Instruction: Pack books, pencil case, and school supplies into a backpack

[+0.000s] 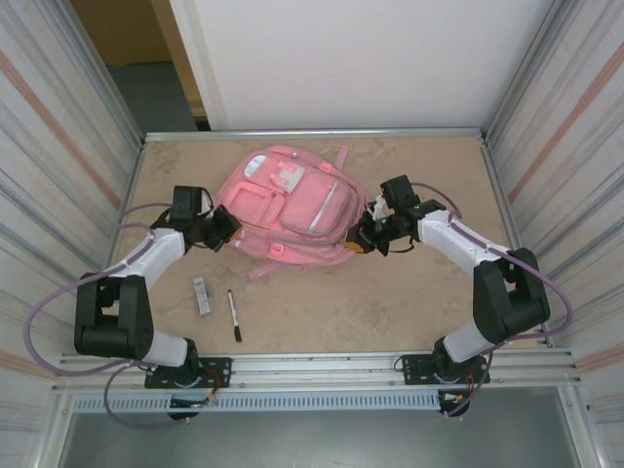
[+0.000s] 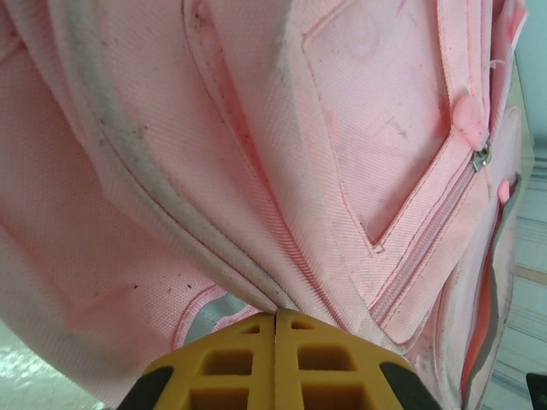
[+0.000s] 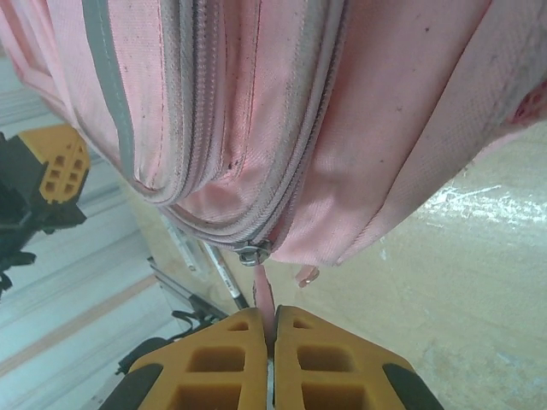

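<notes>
Bright even light; soft shadow beside backpack [image 1: 292, 210].

No lettering is coming through legibly in any view.
The pink backpack [image 1: 288, 210] is showing plain fabric and zips; the whitish-grey bar [image 1: 202, 293] toward the worktop's [image 1: 390, 302] near edge is appearing too small to read.
</notes>
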